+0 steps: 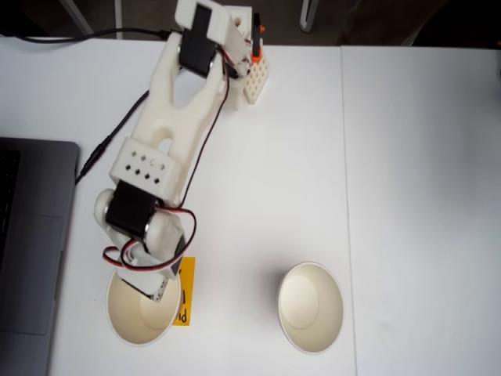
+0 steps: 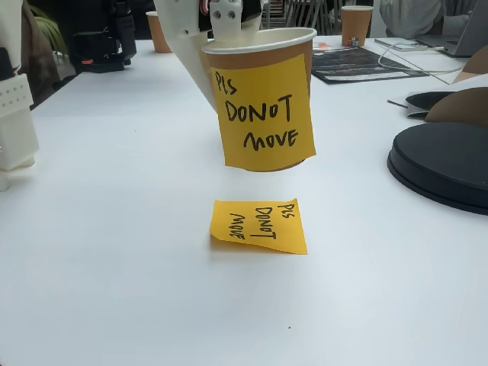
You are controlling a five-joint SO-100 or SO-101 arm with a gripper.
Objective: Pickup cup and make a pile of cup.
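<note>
Nearest the low fixed camera, a sticky note (image 2: 259, 225) reading "PLS DONOT MOVE" lies flat on the table (image 2: 114, 252). Just behind and above it hangs a cup (image 2: 259, 46), clear of the surface, with a second note (image 2: 265, 110) stuck to its wall; its underside looks lifted off the table, though the note hides the bottom edge. The gripper (image 2: 221, 19) comes down to the rim from above. From the top-down fixed view, the gripper (image 1: 156, 286) has one finger inside this cup (image 1: 137, 313) and seems pinched on its wall, holding it; the second finger is hidden, so the grip is a fair guess rather than plain. The other cup (image 1: 310, 307) stands upright well to the right in that view, open and waiting, with bare table between. A laptop (image 1: 31, 243) sits at the left edge.

The risk is the thin wall: a one-sided pinch lets the cup tilt or slip during the carry. If it arrives tilted, its base may catch the standing cup's rim and tip it instead of nesting.
</note>
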